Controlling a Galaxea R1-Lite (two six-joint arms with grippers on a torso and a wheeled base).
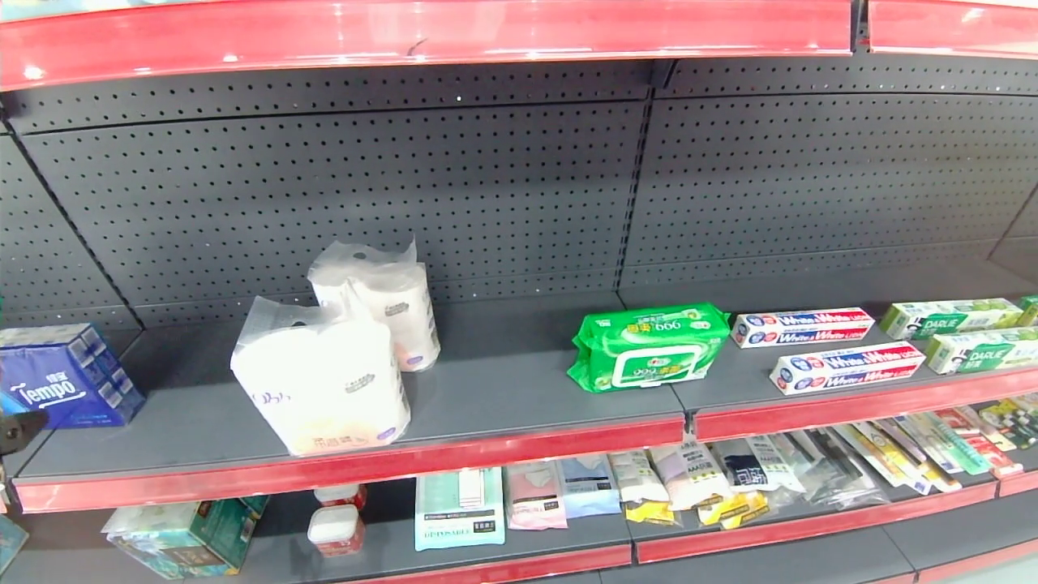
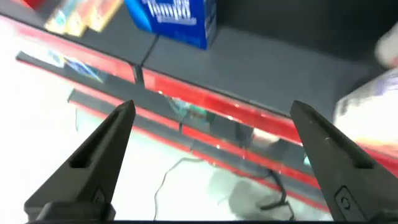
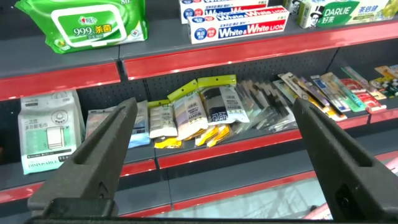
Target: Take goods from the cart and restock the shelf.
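Facing shelf (image 1: pixel 503 381) | left gripper (image 2: pixel 212 106) fingers apart, empty, near blue tissue box (image 2: pixel 177 18) | right gripper (image 3: pixel 214 101) fingers apart, empty, near green wipes pack (image 3: pixel 84 25)

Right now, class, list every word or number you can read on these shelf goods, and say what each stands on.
"Tempo": blue tissue box
"999": green wipes pack
"White & White": red-and-white toothpaste boxes
"DARLIE": green toothpaste boxes
"DISPOSABLE": pale green packet, lower shelf
Too small to read: print on the paper rolls and the hanging packets.
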